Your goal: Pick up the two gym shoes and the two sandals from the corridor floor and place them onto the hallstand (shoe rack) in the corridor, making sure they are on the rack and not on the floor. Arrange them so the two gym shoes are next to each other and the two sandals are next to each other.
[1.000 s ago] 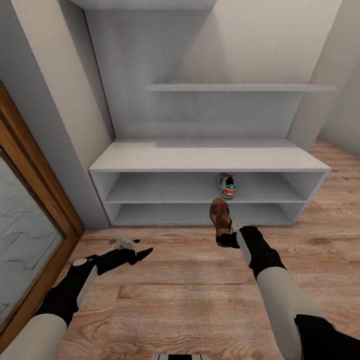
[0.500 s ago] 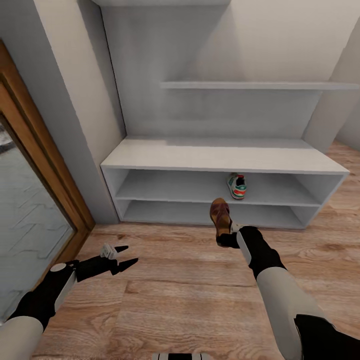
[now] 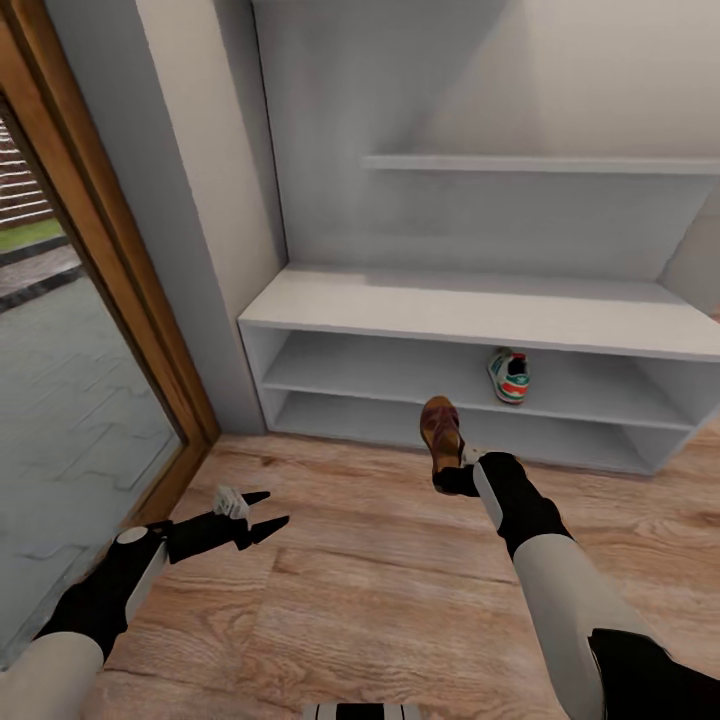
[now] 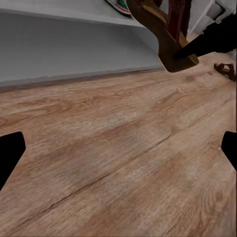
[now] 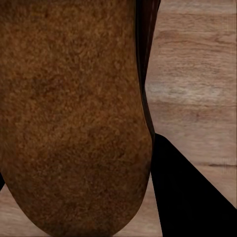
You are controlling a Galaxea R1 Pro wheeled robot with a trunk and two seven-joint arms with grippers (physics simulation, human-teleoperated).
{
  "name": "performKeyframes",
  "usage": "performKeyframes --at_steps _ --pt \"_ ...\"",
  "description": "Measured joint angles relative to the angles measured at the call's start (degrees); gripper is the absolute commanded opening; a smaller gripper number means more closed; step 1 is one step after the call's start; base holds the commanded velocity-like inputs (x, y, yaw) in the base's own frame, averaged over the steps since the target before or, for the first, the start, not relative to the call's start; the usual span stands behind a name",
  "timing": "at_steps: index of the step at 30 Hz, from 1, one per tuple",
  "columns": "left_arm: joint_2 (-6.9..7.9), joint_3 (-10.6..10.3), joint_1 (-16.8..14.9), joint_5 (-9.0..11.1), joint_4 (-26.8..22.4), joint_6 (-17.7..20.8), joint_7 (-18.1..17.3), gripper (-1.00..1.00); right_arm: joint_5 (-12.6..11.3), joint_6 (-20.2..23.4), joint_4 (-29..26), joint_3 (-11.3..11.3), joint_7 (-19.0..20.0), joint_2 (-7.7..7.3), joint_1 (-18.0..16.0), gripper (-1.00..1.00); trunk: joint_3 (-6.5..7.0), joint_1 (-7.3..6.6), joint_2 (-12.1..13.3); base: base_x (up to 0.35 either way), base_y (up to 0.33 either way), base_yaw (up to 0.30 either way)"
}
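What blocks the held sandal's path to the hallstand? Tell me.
Nothing visible does. The sandal in the right gripper hangs above bare floor before the hallstand, whose middle shelf holds one gym shoe farther right.

The floor is light brown wood-grain plank with a smooth, faintly satin finish. The rack looks like matt pale grey-white painted board, smooth. The sandal reads as brown leather; in the right wrist view its sole is rough, grainy and matt. The gym shoe has a smooth white upper with green and red-orange patches. The door frame is warm varnished wood around glossy glass.
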Motion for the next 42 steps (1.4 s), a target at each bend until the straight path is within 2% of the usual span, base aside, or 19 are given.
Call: performKeyframes --at_steps 4,15,17,20,25,42 --pt "-1.72 -0.01 -0.02 0.0 0.0 0.06 0.0 1.0 -0.01 -0.04 0.03 0.0 0.01 0.0 0.0 -1.0 -0.25 -0.01 0.0 0.111 0.0 0.209" --pt "-2.73 -0.09 -0.02 0.04 -0.08 0.1 0.0 1.0 -0.1 -0.2 0.09 0.06 -0.19 0.07 0.01 -1.0 -0.45 -0.04 0.0 0.262 0.0 0.04" --pt "-2.79 -0.08 -0.01 0.04 -0.08 0.1 0.0 1.0 -0.1 -0.2 0.09 0.08 -0.61 0.1 0.01 -1.0 -0.45 -0.04 0.0 0.254 0.0 0.001" --pt "-2.84 -0.03 -0.03 0.04 -0.11 0.1 -0.01 1.0 -0.11 -0.18 0.1 0.07 -4.02 0.11 0.01 -1.0 -0.45 -0.01 0.0 0.086 0.0 0.0" --pt "-2.85 -0.06 -0.01 0.04 -0.15 0.1 -0.06 1.0 -0.38 -0.18 0.04 -0.01 -6.49 0.11 0.0 -1.0 -0.45 0.0 0.0 0.029 0.001 0.0" --pt "-2.93 -0.19 0.0 0.03 -0.16 0.1 -0.09 1.0 -0.53 -0.19 0.02 -0.17 -6.89 0.09 0.0 -1.0 -0.45 -0.03 0.0 0.154 0.151 0.0"
